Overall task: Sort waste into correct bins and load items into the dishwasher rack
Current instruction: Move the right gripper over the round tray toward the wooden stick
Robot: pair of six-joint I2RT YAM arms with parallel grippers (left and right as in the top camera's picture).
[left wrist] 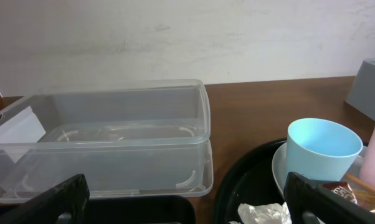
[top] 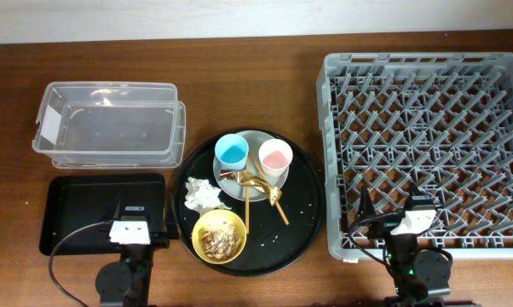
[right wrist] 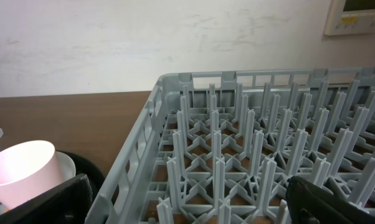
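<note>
The crumpled white tissue [top: 201, 194] lies on the left part of the large round black tray [top: 269, 246], just beside the round grey plate [top: 229, 182]. On that plate stand the light-blue cup [top: 233, 153] and the pink cup [top: 275, 159], both upright and side by side. A shiny gold-brown foil wrapper [top: 255, 181] rests at the plate's near edge. Thin gold utensils [top: 247, 215] slant from the plate down onto the tray. The yellow bowl [top: 219, 235] sits at the tray's near left and holds beige food scraps [top: 220, 242]. Small white crumbs [top: 303, 205] speckle the tray's right side.

Left of the round tray, the clear tub [top: 112, 128] with its white label [top: 45, 128] stands behind the flat black tray [top: 82, 209]. The grey dishwasher rack [top: 427, 128] fills the right of the wooden table [top: 239, 85], its pegs bare.

The left gripper [left wrist: 187, 208] hangs over the flat black tray, jaws wide and holding nothing. The right gripper [right wrist: 187, 208] hangs at the rack's near edge, jaws likewise wide with nothing between them.
</note>
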